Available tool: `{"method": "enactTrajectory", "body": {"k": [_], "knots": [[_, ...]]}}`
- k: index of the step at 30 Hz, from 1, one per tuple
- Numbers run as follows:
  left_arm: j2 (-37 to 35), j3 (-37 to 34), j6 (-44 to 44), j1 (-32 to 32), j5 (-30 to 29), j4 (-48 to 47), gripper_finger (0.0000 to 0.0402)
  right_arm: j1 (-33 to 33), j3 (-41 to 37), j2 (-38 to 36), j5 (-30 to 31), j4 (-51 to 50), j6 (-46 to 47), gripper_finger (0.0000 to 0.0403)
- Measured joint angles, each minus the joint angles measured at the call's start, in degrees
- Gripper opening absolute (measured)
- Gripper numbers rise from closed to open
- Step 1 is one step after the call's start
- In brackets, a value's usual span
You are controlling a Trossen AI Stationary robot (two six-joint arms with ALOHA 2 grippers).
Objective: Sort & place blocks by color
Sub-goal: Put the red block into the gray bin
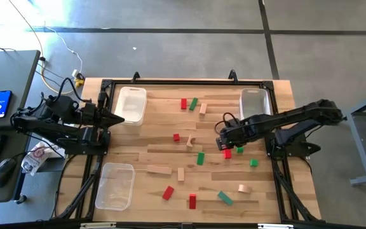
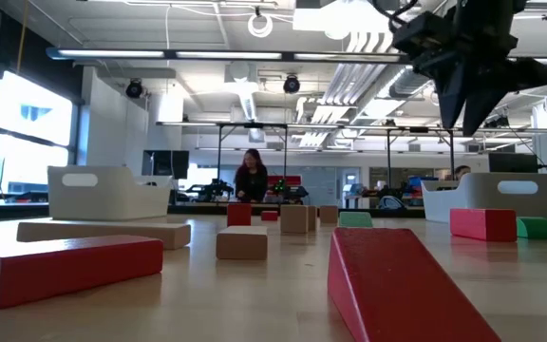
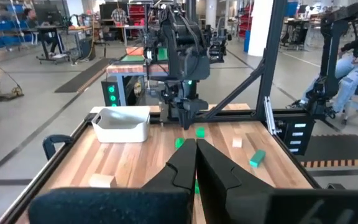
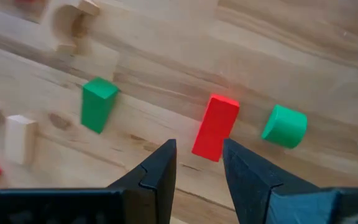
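Right tool (image 4: 197, 165) hangs open above the red bar (image 4: 215, 127); stiff, light, probably slick paint, so pinch its long sides.

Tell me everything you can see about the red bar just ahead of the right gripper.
The red bar is a painted block with flat faces and square ends, lying flat on the wooden table. It sits just beyond the open right gripper, whose fingers don't touch it. A green block lies close beside it, apart.
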Motion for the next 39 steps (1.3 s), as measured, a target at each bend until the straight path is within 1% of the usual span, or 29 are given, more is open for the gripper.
{"method": "enactTrajectory", "body": {"k": [6,11,14,20,24,27,33,39], "knots": [[0.0,0.0,-0.3,0.0,0.0,-0.6,0.0001,0.1,0.0,4.1,-2.2,-0.8,-0.1,0.0157],[0.0,0.0,-0.3,0.0,0.0,-0.6,0.0,0.1,0.0,7.2,-2.2,-1.8,-0.6,0.0187],[0.0,0.0,-0.2,0.0,0.0,-0.6,0.0001,0.1,0.0,9.3,-2.2,-1.9,-0.7,0.0198],[0.0,0.0,-0.2,0.0,0.0,-0.6,0.0001,0.1,0.0,13.9,-2.4,-1.8,-1.1,0.0202],[0.0,0.0,0.0,0.0,0.0,-0.6,0.0001,0.1,0.0,16.5,-4.5,-1.7,-1.1,0.0202],[0.0,0.0,0.0,0.0,0.0,-0.6,0.0,0.1,0.0,18.1,-4.8,-1.0,-1.1,0.0202],[0.0,0.0,0.0,0.0,0.0,-0.6,0.0,0.1,0.0,18.8,-4.7,2.6,-1.5,0.0202],[0.0,0.0,0.0,0.0,0.0,-0.6,0.0,0.1,0.0,18.8,-4.1,3.0,-1.1,0.0202]]}}
